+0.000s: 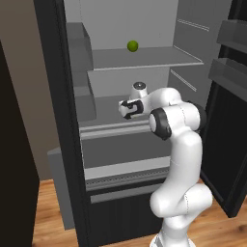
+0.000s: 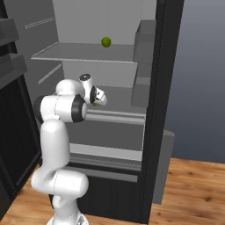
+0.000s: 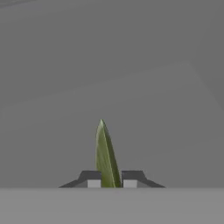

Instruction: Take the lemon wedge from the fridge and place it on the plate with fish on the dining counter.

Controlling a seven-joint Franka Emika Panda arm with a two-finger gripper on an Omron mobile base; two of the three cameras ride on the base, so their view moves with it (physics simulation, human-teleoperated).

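- The fridge (image 1: 58, 96) stands with both doors swung wide, its light grey shelves bare to the room.
- The white arm reaches in over the middle shelf (image 1: 108, 108), and the gripper (image 3: 109, 183) sits low above that shelf's surface.
- In the hand view the 2 dark fingertips (image 3: 91, 178) are clenched on the lemon wedge (image 3: 105, 155), 1 on each side of it, both touching it.
- The wedge is a thin yellow-green sliver that stands on edge between the tips, its point reaching out past them over the grey shelf.
- From the right base view a speck of green (image 2: 94, 104) shows just under the hand.
- A round green fruit (image 1: 132, 46) rests on the upper shelf (image 1: 144, 58), well apart from the hand, towards the back wall.
- Wooden floor (image 1: 48, 212) runs beneath the fridge.
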